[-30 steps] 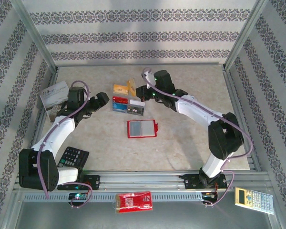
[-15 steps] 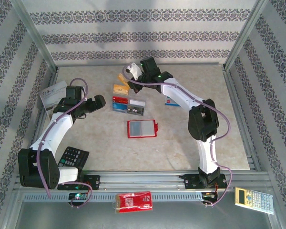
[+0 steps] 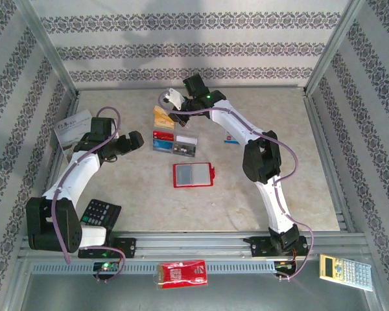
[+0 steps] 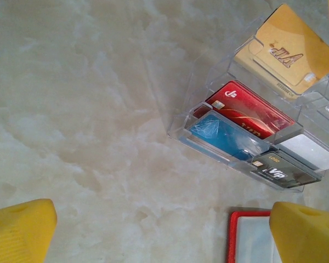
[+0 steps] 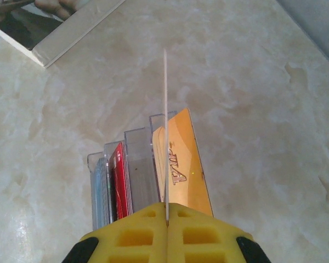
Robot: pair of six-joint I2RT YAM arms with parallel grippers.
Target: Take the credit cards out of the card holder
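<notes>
Right wrist, card in grip: right hand (image 5: 166, 215) pinched flat on one thin pale card (image 5: 165, 120), seen edge-on and lifted clear above the card holder (image 5: 137, 150).
Top external, same card: it (image 3: 166, 98) sits at the right hand (image 3: 172, 103), over the holder's far-left end.
Card holder: I take this to be the clear slotted stand (image 3: 175, 144) at mid-bench, since the cards stand in it.
Still in the slots (left wrist): gold VIP card (image 4: 282, 52), red card (image 4: 247, 107), blue card (image 4: 222, 134), white card (image 4: 312, 150), dark VIP card (image 4: 282, 172).
Progress, my reading: early. One card is out and in the air, not yet set down, and five are left.
Possible earlier removal: a small blue item (image 3: 229, 138) lies on the bench (image 3: 149, 194) beside the right arm, half hidden. Cannot tell whether it is a card.
Left hand: fingers spread wide and holding nothing (image 4: 162, 233). It hovers near the holder's left side (image 3: 135, 139).
Nearby: red wallet (image 3: 193, 175) lies open just in front of the holder.
Change over the last second: the right hand was over the holder's middle. It has since dipped and swung left and away with the card, and its elbow has folded inward.
Unchanged: the left hand has barely shifted, and the holder and wallet are where they were.
</notes>
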